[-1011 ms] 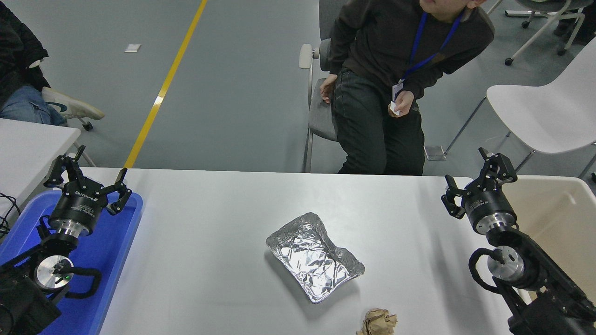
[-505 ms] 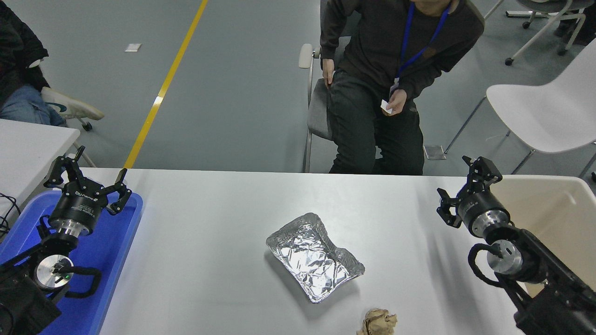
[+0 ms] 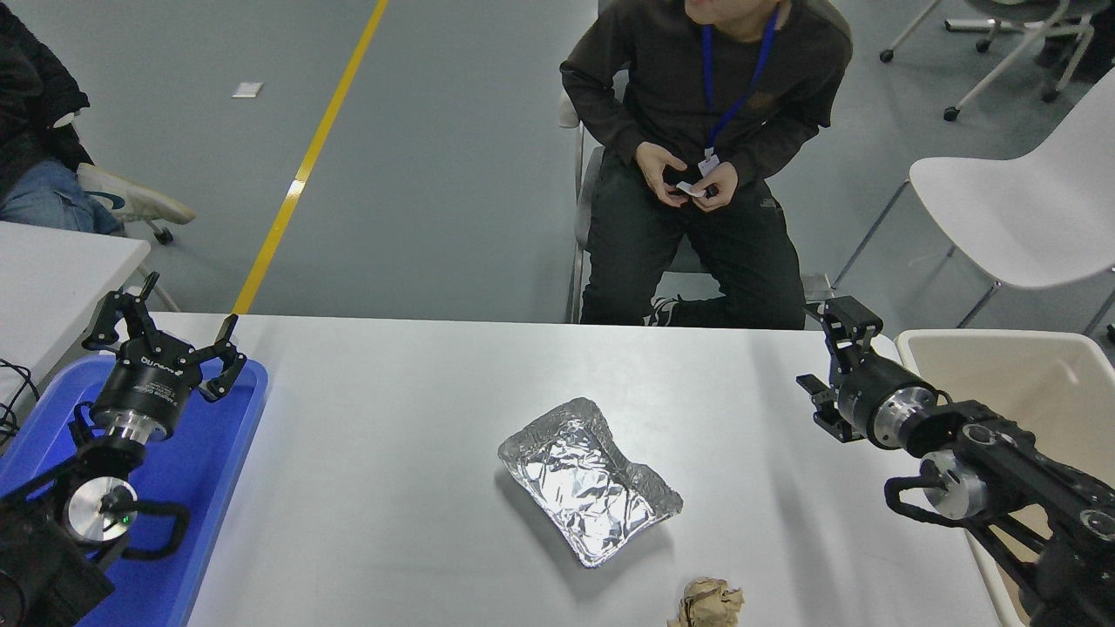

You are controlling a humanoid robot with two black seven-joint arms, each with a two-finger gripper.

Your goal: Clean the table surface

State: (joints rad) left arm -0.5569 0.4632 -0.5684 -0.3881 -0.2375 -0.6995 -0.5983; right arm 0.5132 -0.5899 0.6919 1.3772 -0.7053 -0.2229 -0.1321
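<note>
Head view: the white table surface (image 3: 392, 488) fills the lower frame and carries one crumpled foil tray (image 3: 585, 479) at its centre and one brown paper ball (image 3: 707, 603) at the near edge. One blue tray (image 3: 205, 488) lies at its left, under the parked left gripper (image 3: 165, 335), fingers spread. The right gripper (image 3: 823, 357) hovers near the far right corner, fingers also spread. One person (image 3: 697, 131) sits beyond the table.

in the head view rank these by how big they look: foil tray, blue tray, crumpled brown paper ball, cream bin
1. Blue tray, though the left arm hides part of it.
2. Cream bin, cut off by the frame edge, so its place against the blue tray is unsure.
3. Foil tray.
4. Crumpled brown paper ball, partly cropped.
</note>
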